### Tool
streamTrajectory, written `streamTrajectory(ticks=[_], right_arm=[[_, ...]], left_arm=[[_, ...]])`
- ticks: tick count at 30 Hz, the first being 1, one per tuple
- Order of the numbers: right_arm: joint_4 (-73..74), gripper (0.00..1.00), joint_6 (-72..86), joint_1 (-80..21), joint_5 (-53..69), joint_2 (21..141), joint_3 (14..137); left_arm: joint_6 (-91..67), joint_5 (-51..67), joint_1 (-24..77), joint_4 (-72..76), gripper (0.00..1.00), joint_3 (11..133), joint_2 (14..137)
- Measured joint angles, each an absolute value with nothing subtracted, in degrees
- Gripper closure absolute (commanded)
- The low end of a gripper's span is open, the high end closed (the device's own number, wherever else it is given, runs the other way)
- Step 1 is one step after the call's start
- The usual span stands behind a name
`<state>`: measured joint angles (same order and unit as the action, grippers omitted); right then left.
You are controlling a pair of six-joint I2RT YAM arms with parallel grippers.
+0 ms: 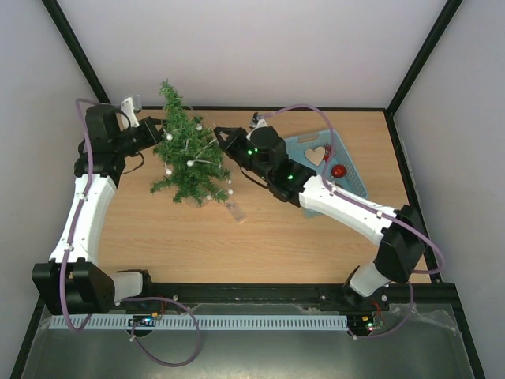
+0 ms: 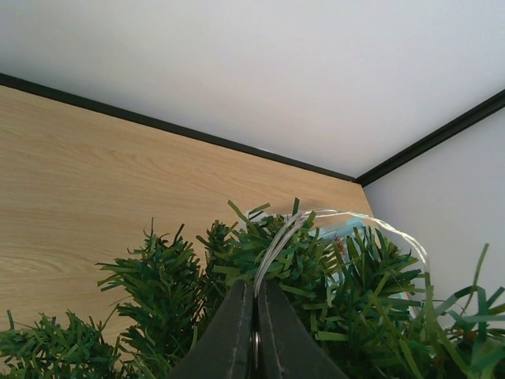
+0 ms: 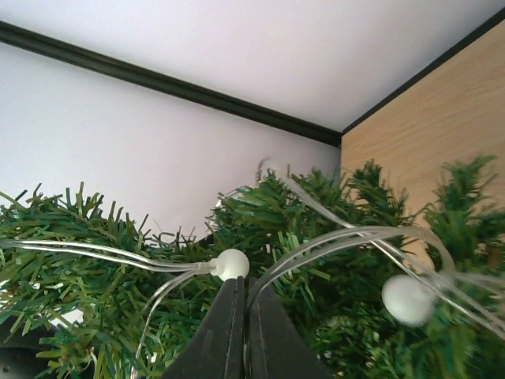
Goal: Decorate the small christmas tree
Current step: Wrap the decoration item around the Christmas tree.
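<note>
The small christmas tree (image 1: 188, 154) stands near the far left corner of the counter (image 1: 276, 245), between my two arms. A string of lights (image 1: 207, 148) with little white bulbs lies over its green branches.

My left jaws are at the left side of the tree. They are pressed together and pinch the string of lights. Its clear wire (image 2: 272, 253) comes up out of their tip and loops over the branches.

My right jaws are at the right side of the tree. They are pressed together too. One white bulb (image 3: 230, 264) sits right at their tip, but I cannot tell if the wire is caught between them.

Near the far right corner lies a light blue tray (image 1: 353, 186) with a red ball (image 1: 338, 170) in it. A small clear box (image 1: 235, 208) lies on the counter just in front of the tree.
</note>
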<state>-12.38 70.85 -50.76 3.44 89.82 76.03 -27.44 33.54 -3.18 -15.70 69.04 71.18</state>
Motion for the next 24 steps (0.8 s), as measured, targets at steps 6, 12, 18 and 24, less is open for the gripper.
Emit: streamTrajectory(ticks=[6,12,18,24], right_arm=[[-5.3,0.98,66.2,-50.8,-2.0,80.7,71.2],[-0.2,0.98,63.6,-50.8,-5.6,69.5,63.7],[2.1,0.98,61.8,-50.8,-7.7,65.3,56.6],[-1.9,0.98,56.9,-50.8,-3.7,66.5,55.9]], left_arm=[[-26.8,32.8,-3.2,-15.7,0.97,68.9,71.2],[-26.1,32.5,-3.2,-15.7,0.98,68.9,71.2],[-25.8,32.3,-3.2,-15.7,0.98,68.5,71.2],[-25.7,32.3,-3.2,-15.7,0.98,68.0,71.2]])
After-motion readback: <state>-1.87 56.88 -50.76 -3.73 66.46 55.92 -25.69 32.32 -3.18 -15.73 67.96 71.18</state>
